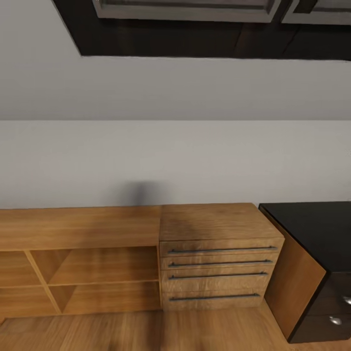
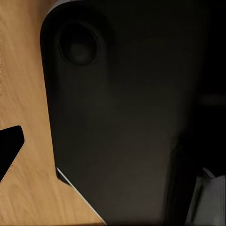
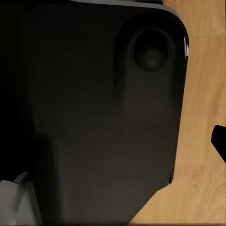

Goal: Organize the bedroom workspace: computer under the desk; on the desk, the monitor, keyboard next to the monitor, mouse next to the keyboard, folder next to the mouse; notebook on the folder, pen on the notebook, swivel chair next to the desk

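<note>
Wood floor (image 1: pixel 146 331) fills the bottom of the head view; above it a low light-wood shelf unit (image 1: pixel 78 263) sits at left, its drawer unit (image 1: pixel 219 270) centre, and a glossy black cabinet (image 1: pixel 317 253) at right, all against the grey-white wall (image 1: pixel 175 161). Each wrist view shows a dark robot body panel (image 2: pixel 127 117) over floorboards; gripper state, can't tell.

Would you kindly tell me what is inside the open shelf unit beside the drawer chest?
The open shelf unit shows bare wooden compartments, with nothing visible in them. Its far left part runs out of frame. The drawer chest beside it has four closed drawers, so their contents are hidden.
</note>
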Robot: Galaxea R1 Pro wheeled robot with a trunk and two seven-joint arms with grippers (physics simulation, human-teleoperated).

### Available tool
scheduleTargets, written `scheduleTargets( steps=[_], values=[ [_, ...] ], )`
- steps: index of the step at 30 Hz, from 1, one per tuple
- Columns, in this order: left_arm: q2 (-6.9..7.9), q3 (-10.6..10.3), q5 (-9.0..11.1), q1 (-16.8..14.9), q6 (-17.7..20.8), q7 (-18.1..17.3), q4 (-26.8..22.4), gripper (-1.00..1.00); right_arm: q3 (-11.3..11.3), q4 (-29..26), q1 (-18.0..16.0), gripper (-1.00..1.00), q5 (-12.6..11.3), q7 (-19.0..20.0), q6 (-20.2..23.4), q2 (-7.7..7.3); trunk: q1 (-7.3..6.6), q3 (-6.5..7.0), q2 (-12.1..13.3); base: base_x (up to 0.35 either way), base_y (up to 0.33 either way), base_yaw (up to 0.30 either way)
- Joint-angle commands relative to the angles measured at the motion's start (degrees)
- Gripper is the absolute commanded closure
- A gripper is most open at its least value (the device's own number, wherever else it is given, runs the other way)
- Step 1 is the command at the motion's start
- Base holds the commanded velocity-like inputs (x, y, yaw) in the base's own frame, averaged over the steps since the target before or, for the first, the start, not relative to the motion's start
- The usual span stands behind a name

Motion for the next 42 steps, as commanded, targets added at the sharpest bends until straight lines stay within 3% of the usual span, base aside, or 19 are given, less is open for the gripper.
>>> scheduleTargets(
  steps=[1,8,19,42],
  values=[
    [0.0,0.01,-0.01,0.0,-0.02,-0.02,-0.04,-1.0,0.0,0.0,0.0,-1.0,0.0,0.04,-0.16,0.0,-0.23,0.13,0.39,0.0,0.0,-0.238],
    [0.0,0.02,0.1,0.0,-0.05,-0.02,-0.04,-1.0,-0.01,-0.01,0.01,-1.0,0.01,0.04,-0.63,0.0,-1.77,1.39,3.19,0.0,0.0,-0.26],
    [-0.05,0.02,0.17,0.0,-0.05,-0.02,-0.04,-1.0,-0.21,0.08,-0.02,-1.0,-0.36,-0.03,-4.95,-0.01,-4.18,3.03,7.61,0.0,0.0,-0.24],
    [-0.07,0.11,0.17,0.0,-0.05,0.06,-0.04,-1.0,-0.52,0.09,-0.03,-1.0,-0.52,0.04,-5.18,-0.01,-9.23,6.02,16.83,0.0,0.0,-0.119]
  ],
)
